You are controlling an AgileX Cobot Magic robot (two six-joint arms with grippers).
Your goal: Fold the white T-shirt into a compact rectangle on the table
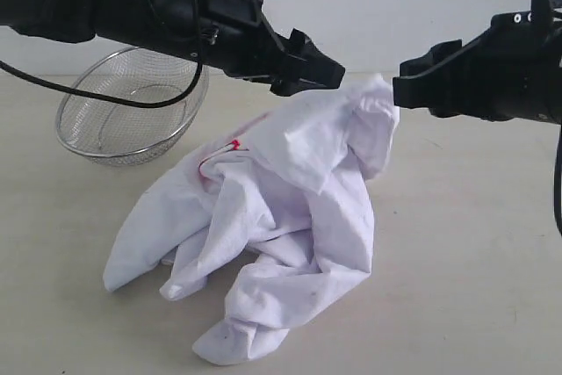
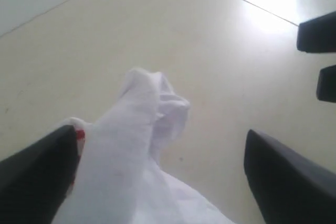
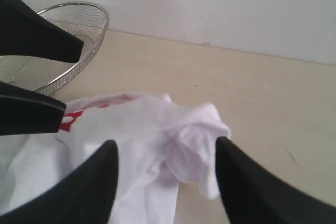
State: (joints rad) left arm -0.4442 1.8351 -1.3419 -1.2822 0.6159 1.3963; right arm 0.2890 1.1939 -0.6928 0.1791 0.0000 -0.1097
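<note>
The white T-shirt (image 1: 290,208) lies crumpled in a heap on the table (image 1: 474,252), with a bit of red lettering (image 1: 218,157) showing. One bunched corner (image 1: 376,98) stands raised between the two arms. My left gripper (image 1: 332,71) hovers just left of that peak, jaws wide open, and cloth (image 2: 131,150) rests against one finger (image 2: 47,171). My right gripper (image 1: 399,92) is at the peak's right side, open, with the bunched cloth (image 3: 194,145) beyond its fingertips (image 3: 241,182); neither finger pinches it. The neck tag is not visible.
A round wire-mesh basket (image 1: 132,116) stands at the back left, behind the left arm, also visible as the basket (image 3: 79,22) in the right wrist view. A pale wall runs along the table's far edge. Bare tabletop lies right of the shirt.
</note>
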